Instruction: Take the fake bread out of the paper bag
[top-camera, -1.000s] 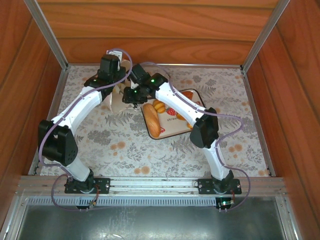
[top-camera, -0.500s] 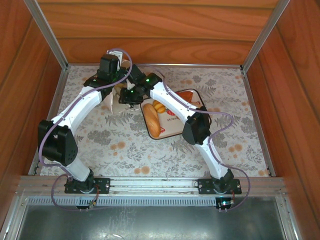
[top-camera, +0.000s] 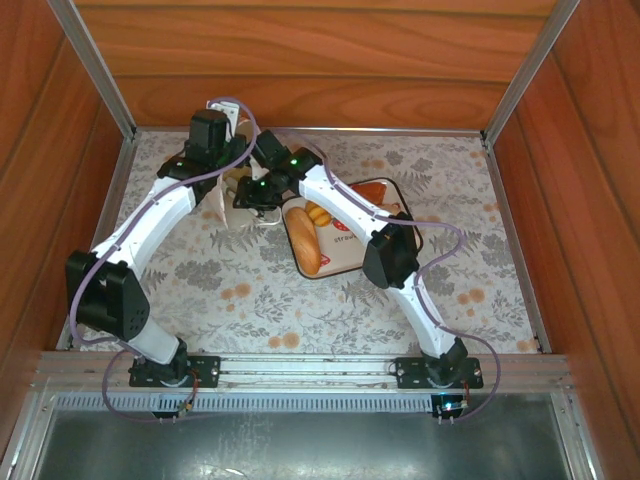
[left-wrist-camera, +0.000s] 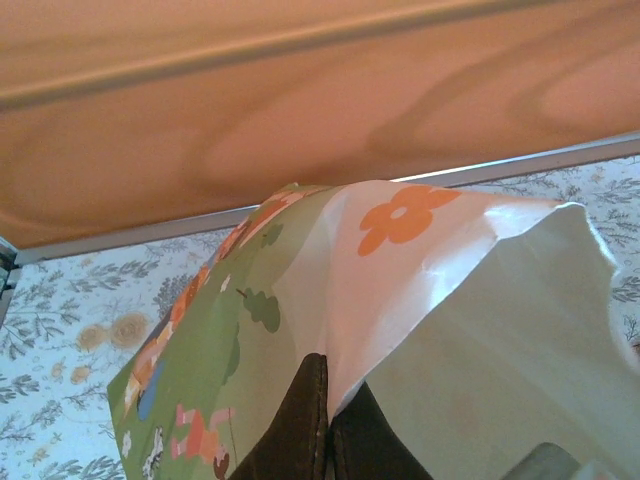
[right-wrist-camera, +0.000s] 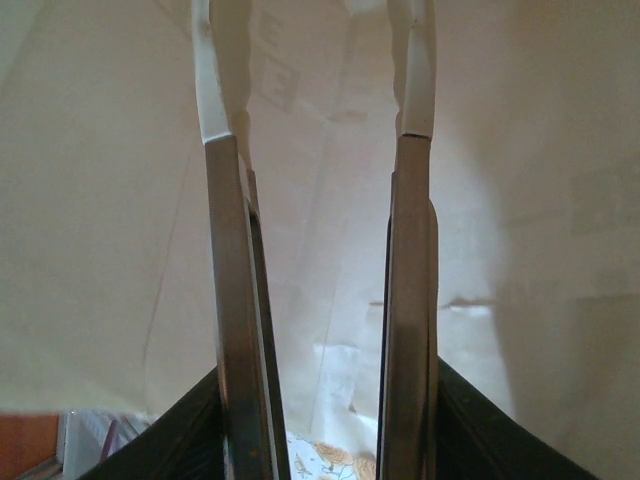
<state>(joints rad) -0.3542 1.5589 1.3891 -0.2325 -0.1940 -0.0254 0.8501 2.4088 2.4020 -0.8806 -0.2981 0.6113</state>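
The paper bag (top-camera: 226, 200) stands at the back left of the table. My left gripper (left-wrist-camera: 328, 375) is shut on the bag's top edge, pinching the paper bag (left-wrist-camera: 430, 290), whose outside carries green and orange prints. My right gripper (right-wrist-camera: 312, 60) is inside the bag, open, with nothing between its fingers (right-wrist-camera: 225, 300); the bag's pale inner walls (right-wrist-camera: 90, 200) surround it. From above, the right gripper (top-camera: 250, 193) reaches into the bag from the right. Several pieces of fake bread lie on the tray: an oval loaf (top-camera: 308, 246), small buns (top-camera: 320, 212) and an orange piece (top-camera: 372, 191).
The white strawberry-printed tray (top-camera: 345, 262) lies just right of the bag, under the right forearm. Wooden walls (top-camera: 300, 60) with metal rails close the table in at the back and sides. The floral tablecloth (top-camera: 250, 290) stretches toward the arm bases.
The right gripper has moved left, further into the bag. The left gripper has barely moved, still pinching the bag's edge.
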